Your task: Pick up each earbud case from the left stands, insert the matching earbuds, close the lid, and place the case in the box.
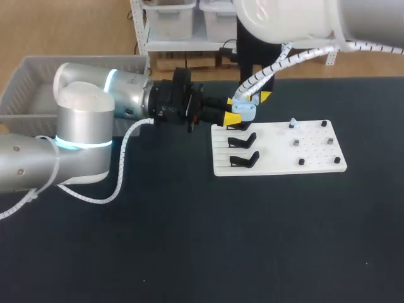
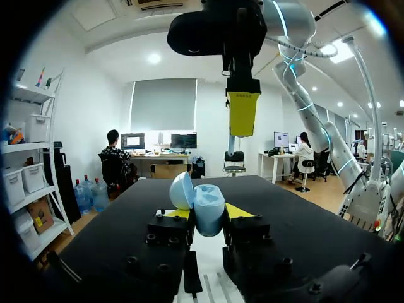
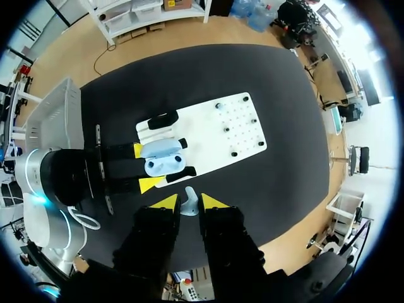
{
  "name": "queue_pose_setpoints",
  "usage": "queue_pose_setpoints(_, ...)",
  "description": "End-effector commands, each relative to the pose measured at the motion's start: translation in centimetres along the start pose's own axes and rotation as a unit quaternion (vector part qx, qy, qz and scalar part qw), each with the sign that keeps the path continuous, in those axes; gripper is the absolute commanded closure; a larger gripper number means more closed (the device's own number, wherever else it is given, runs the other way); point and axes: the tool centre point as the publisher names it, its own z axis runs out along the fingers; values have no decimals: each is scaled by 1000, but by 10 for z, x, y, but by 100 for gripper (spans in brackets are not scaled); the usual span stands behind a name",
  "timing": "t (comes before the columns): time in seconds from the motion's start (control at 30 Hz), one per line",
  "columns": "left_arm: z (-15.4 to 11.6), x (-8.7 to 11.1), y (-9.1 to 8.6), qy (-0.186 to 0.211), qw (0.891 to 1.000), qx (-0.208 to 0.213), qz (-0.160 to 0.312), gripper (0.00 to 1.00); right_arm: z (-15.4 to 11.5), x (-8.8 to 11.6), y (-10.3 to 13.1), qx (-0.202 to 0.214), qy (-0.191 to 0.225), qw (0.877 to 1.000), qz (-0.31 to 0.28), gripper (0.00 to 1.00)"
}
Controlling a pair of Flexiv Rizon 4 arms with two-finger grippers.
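Observation:
My left gripper (image 1: 231, 112) comes in from the left and is shut on a light-blue earbud case (image 1: 243, 110) at the back left corner of the white board (image 1: 278, 165). In the left wrist view the case (image 2: 207, 208) sits between the yellow tips with its lid (image 2: 182, 190) swung open. My right gripper (image 3: 189, 202) hangs straight above the case, shut on a small pale earbud (image 3: 189, 206). From the right wrist view the open case (image 3: 161, 158) lies just under it. One small pale-blue earbud stands on the board's right half.
Three empty black stands (image 1: 243, 140) sit on the board's left half, and several black pegs (image 1: 329, 141) on its right. A grey bin (image 1: 25, 82) stands at the table's back left, behind my left arm. Dark tabletop spreads in front of the board.

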Motion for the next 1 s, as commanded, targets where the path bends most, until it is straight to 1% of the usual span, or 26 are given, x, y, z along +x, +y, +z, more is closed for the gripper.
queue_pose_setpoints(0.03,0,1,-2,-1,1000,-3,2,100,0,2,8,7,-2,1000,10,100)
queue_pose_setpoints(0.13,0,1,-2,-1,1000,-3,2,100,0,1,11,16,4,1000,21,100)
queue_pose_setpoints(0.27,0,1,-2,-1,1000,-3,2,100,-1,-3,13,13,8,999,34,100)
queue_pose_setpoints(0.57,5,-3,-5,-7,999,-4,40,100,-1,-7,8,18,14,999,44,100)
queue_pose_setpoints(0.77,8,-3,-4,-10,999,-10,48,100,1,-11,4,25,15,998,55,100)
queue_pose_setpoints(0.93,8,-2,-3,-12,999,-18,45,100,7,-12,4,35,5,997,66,100)
queue_pose_setpoints(1.0,7,-1,-2,-15,999,-20,41,100,10,-16,3,41,-4,996,84,100)
